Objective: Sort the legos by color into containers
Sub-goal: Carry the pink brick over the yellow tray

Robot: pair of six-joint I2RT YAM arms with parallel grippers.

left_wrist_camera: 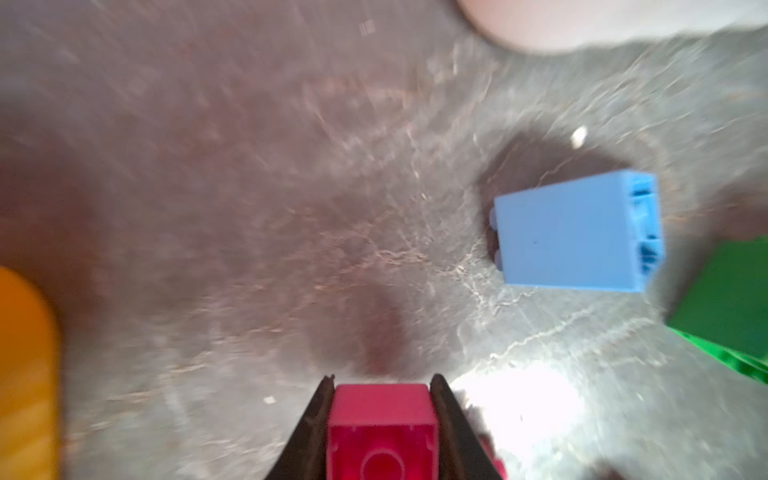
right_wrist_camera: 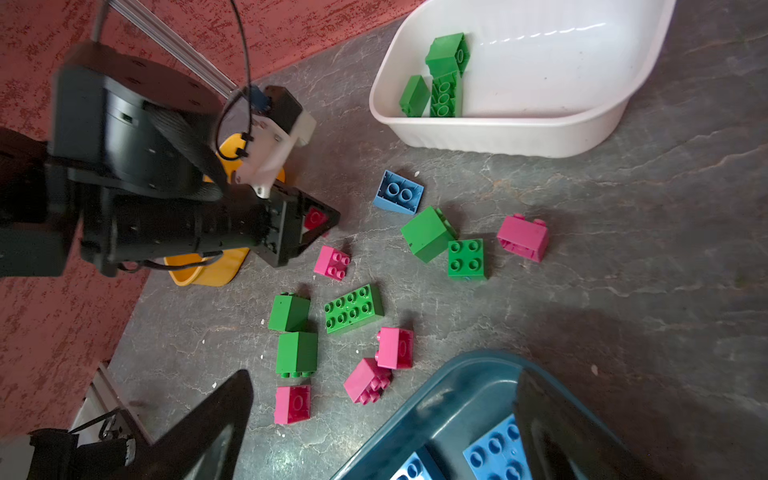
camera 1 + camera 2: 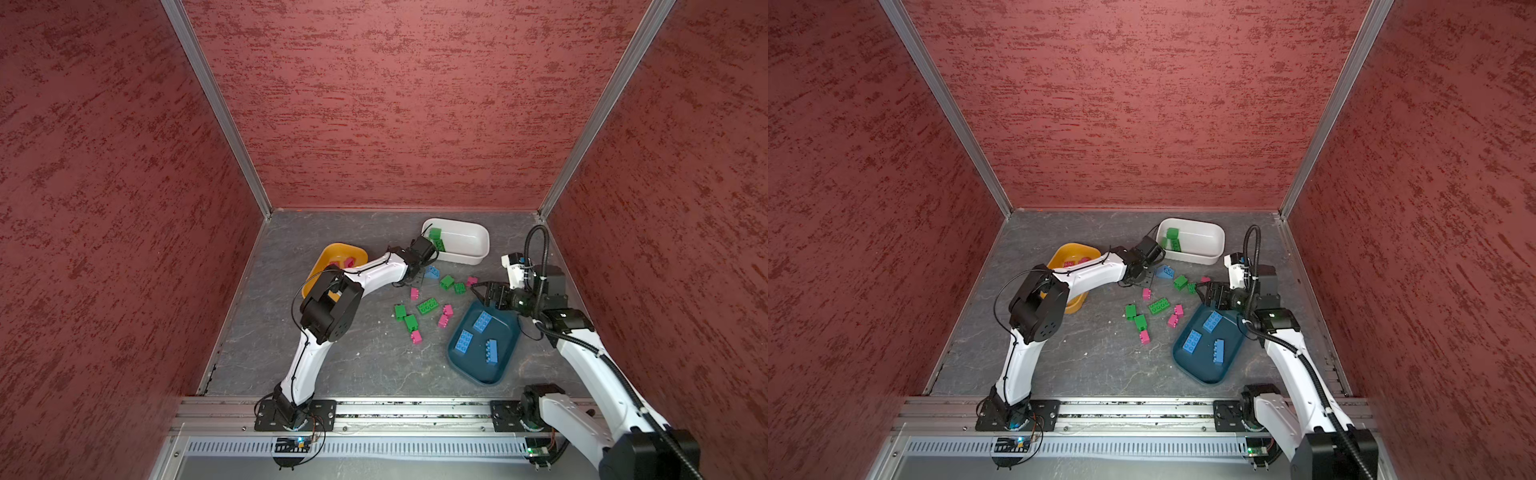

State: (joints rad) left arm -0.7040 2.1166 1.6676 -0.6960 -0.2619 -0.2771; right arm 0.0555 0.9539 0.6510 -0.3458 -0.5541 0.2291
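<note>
My left gripper (image 1: 382, 380) clamped a pink brick (image 1: 382, 415) low over the table (image 1: 249, 208), between the yellow-orange bin (image 1: 25, 374) and a blue brick (image 1: 573, 237). My right gripper (image 3: 484, 291) gaped empty by the teal bin (image 3: 452, 351). It held three blue bricks (image 3: 482, 321), the white bin (image 2: 519, 137) three green bricks (image 2: 446, 54), and roughly eleven loose bricks (image 2: 353, 307) awaited sorting.

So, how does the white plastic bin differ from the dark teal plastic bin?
The white plastic bin differs in colour from the dark teal plastic bin. The white bin holds green bricks; the teal bin holds three blue bricks. Both are rounded rectangles on the grey table.
</note>
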